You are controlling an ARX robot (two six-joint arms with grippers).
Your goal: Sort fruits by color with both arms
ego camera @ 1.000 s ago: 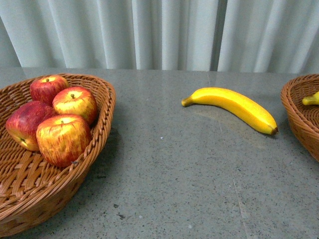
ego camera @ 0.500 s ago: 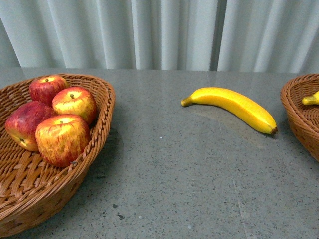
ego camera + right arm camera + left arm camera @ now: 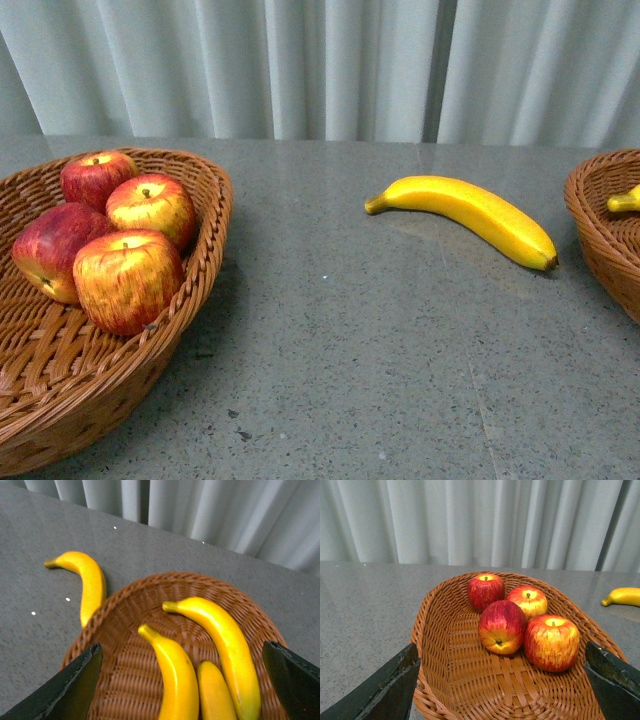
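Four apples: being carried inside the left basket, bunched toward its far end; the red side is being judged as done.
Three bananas: being held in the right basket, lying side by side in the right wrist view.
Stray banana: being left out on the bare worktop, between the two baskets and nearer the right one. One end is lying close by that rim; whether they are touching cannot be told.
Left pincer: being held spread wide over the apple basket, with nothing being pinched.
Right pincer: being held spread wide over the banana basket, and nothing is being pinched here either.
Step in hand: by the look of it, the last yellow fruit is being lined up for collection; no grasp is being made yet.
Next move: the right pincer is being called for. It needs to be swung across to the stray banana, lowered over the thick middle with the jaws across the curve, and pressed together. The fruit then needs to be carried into the right basket.
Risk: a smooth, curved skin is being dealt with, so an off-centre pinch is likely to be punished by a roll or a slip.
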